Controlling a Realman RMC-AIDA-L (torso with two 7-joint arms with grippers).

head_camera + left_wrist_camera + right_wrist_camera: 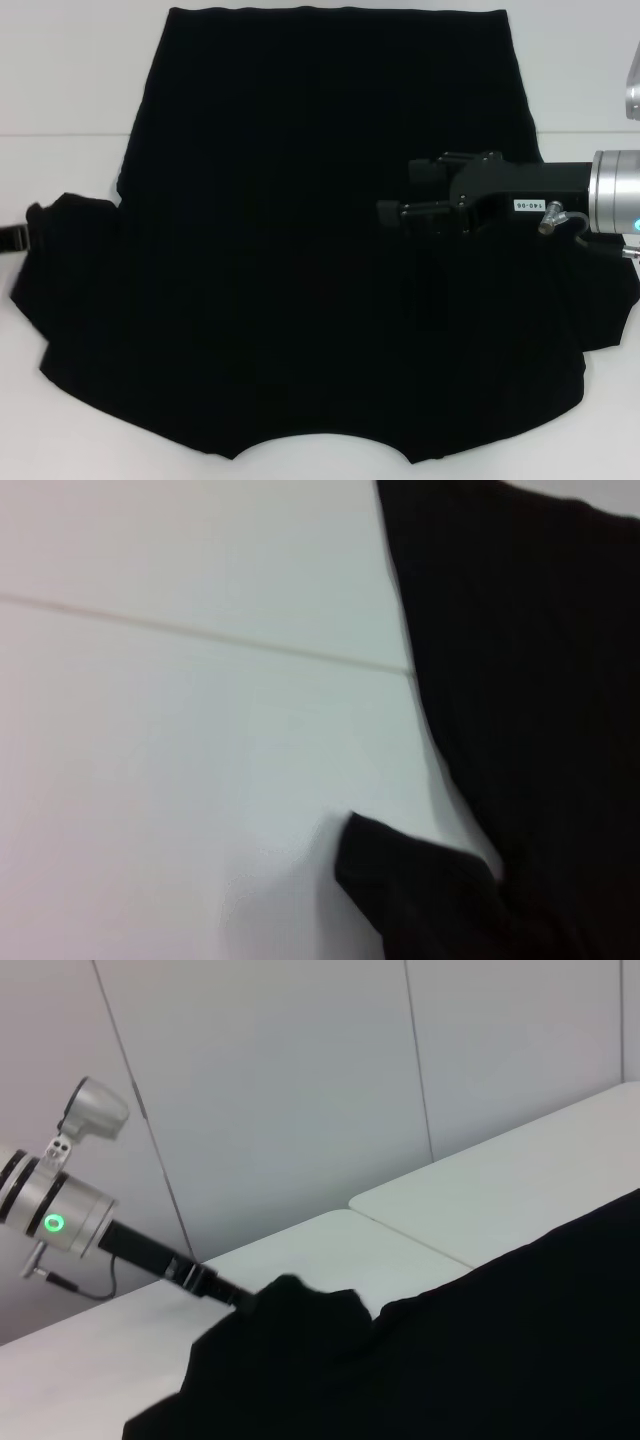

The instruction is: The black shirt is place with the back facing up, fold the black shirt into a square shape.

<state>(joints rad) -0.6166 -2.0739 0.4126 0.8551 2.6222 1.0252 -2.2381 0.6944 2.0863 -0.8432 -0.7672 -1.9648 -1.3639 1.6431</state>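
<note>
Black shirt (300, 260) is spread flat on the white counter (70, 60), plain side up, hem far, collar near. Right hand (392, 195) is reached in over the right side of the cloth, fingers apart, likely set for a sleeve fold. Left hand (12, 238) is seen at the left sleeve edge; its fingers are closed on the cloth.
</note>
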